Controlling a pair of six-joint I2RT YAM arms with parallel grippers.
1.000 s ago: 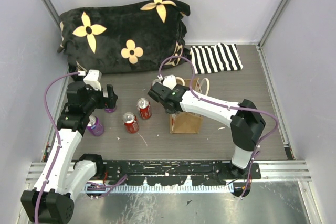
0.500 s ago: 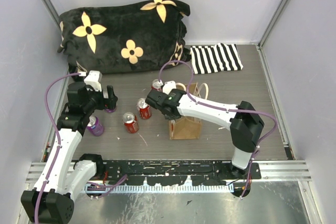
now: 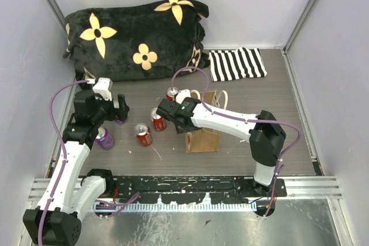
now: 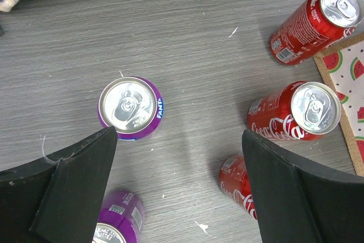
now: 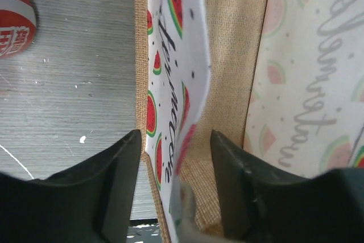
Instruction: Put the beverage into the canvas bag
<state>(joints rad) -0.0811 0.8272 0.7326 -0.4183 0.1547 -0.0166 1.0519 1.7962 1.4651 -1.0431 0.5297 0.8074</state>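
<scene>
The canvas bag (image 3: 203, 135) stands upright in the middle of the table, tan with cream handles and a watermelon-print lining (image 5: 170, 55). My right gripper (image 3: 182, 123) is at its left edge. In the right wrist view this gripper (image 5: 175, 140) is open, its jaws astride the bag's left wall without pinching it. Beverage cans stand left of the bag: red ones (image 3: 157, 119), (image 3: 142, 135), (image 3: 172, 93) and a purple one (image 3: 105, 139). My left gripper (image 3: 119, 113) hangs wide open above another purple can (image 4: 129, 106), holding nothing (image 4: 179, 138).
A black cushion with yellow flowers (image 3: 135, 38) fills the back left. A black-and-white striped cloth (image 3: 236, 64) lies at the back right. Red cans (image 4: 296, 112), (image 4: 317, 18) crowd the right of the left wrist view, beside the bag's corner (image 4: 347, 83).
My right gripper has gone from shut to open, letting go of the bag's left wall, and has shifted slightly left. The left arm has not moved.
</scene>
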